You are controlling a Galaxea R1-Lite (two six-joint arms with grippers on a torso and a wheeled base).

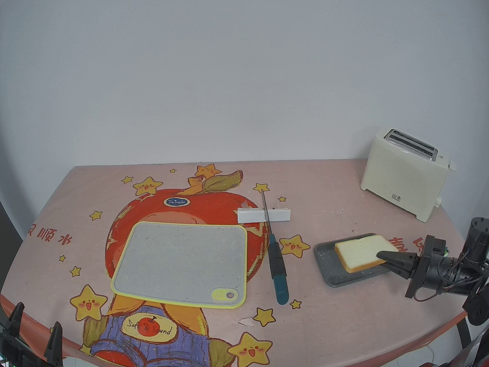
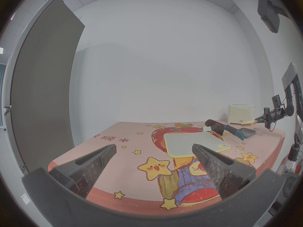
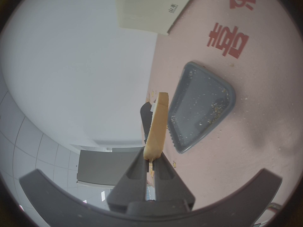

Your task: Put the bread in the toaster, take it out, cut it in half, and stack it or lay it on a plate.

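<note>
A slice of bread (image 1: 362,252) (image 3: 157,123) hangs just above the grey plate (image 1: 333,268) (image 3: 202,107) at the table's right, with my right gripper (image 1: 386,257) (image 3: 151,161) shut on its edge. The cream toaster (image 1: 406,173) (image 3: 148,7) stands behind the plate at the back right, its slots facing up. A knife (image 1: 275,258) with a dark and blue handle lies right of the grey cutting board (image 1: 181,263), its blade resting on a white holder (image 1: 264,215). My left gripper (image 1: 33,327) (image 2: 154,161) stands open at the front left corner, holding nothing.
The table carries a pink cloth with an apple and star print. Its right edge curves close behind the right arm. A white wall rises behind the table.
</note>
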